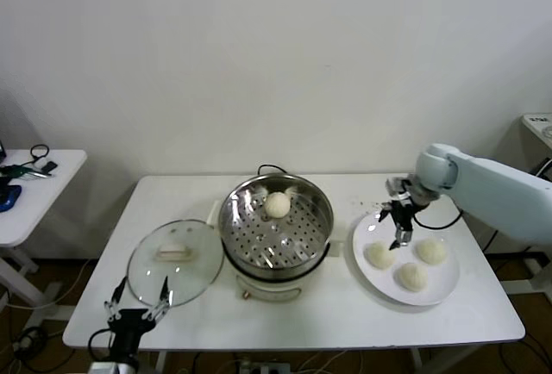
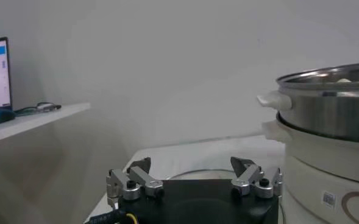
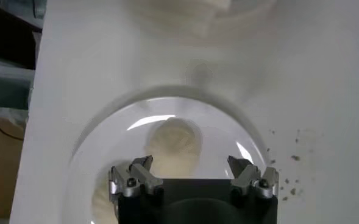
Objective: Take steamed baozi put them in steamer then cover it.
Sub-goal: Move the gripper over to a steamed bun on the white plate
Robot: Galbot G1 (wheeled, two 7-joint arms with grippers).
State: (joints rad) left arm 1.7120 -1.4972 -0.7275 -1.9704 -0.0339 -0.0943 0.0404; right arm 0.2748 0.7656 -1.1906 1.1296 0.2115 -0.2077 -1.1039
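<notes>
Right gripper (image 1: 399, 230), jaws wide, hovers over the plate's (image 1: 440, 290) far side, above one of three baozi (image 1: 379, 256); white table (image 1: 483, 305) beneath, bare wall behind.

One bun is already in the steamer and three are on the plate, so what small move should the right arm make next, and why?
Probably lower the right claw straight down onto the bun beneath it. Its jaws are open and it hangs over the plate, holding nothing, with that bun between the fingers in the wrist view. The steamer holds only one bun.
</notes>
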